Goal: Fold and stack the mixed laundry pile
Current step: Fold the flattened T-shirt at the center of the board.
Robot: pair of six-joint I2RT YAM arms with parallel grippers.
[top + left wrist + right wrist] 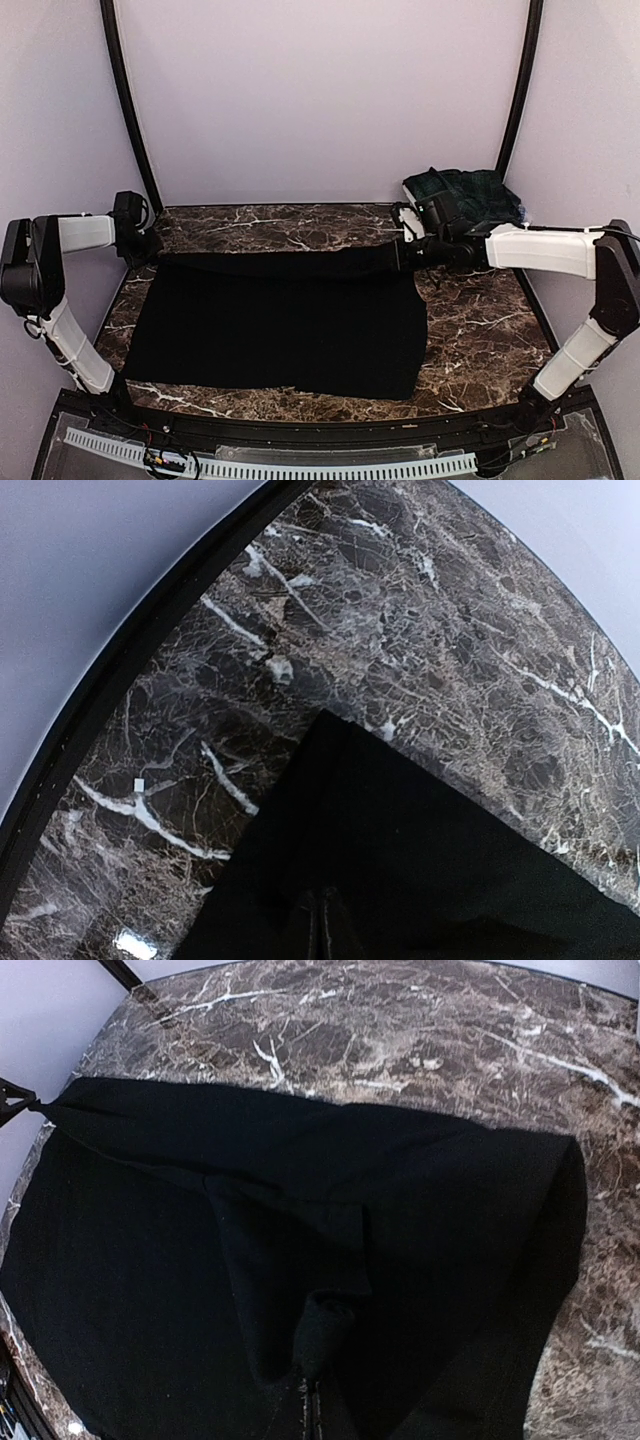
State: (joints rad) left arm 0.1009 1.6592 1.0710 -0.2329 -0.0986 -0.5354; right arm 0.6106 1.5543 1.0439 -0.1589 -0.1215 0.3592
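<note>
1. White slatted cable guide (pixel 270 466) sits at the near edge: rigid plastic, apart from the laundry.
2. Next comes the black cloth (pixel 280 335), spread flat over the middle of the brown, white-veined marbled bench (pixel 480 330). It is plain, matte and roughly rectangular. It looks thin, light and limp, so it should sag wherever it is unsupported and slide easily over the smooth stone.
3. Its far edge is lifted into a stretched band between the arms. The left fingers (pixel 150 252) are pinched shut on the far-left corner, and the right fingers (pixel 406 255) are pinched shut on the far-right corner. Corners seem the best hold, since a mid-edge grip would let the ends droop.
4. From the right wrist, the fabric bunches into soft folds at the pinch, so it has no stiffness.
5. Farthest, in the far-right corner behind the right wrist, the dark green-and-navy tartan skirt (pixel 465 192) lies crumpled. It appears thicker, and its waistband is probably the firmest place to grasp.
</note>
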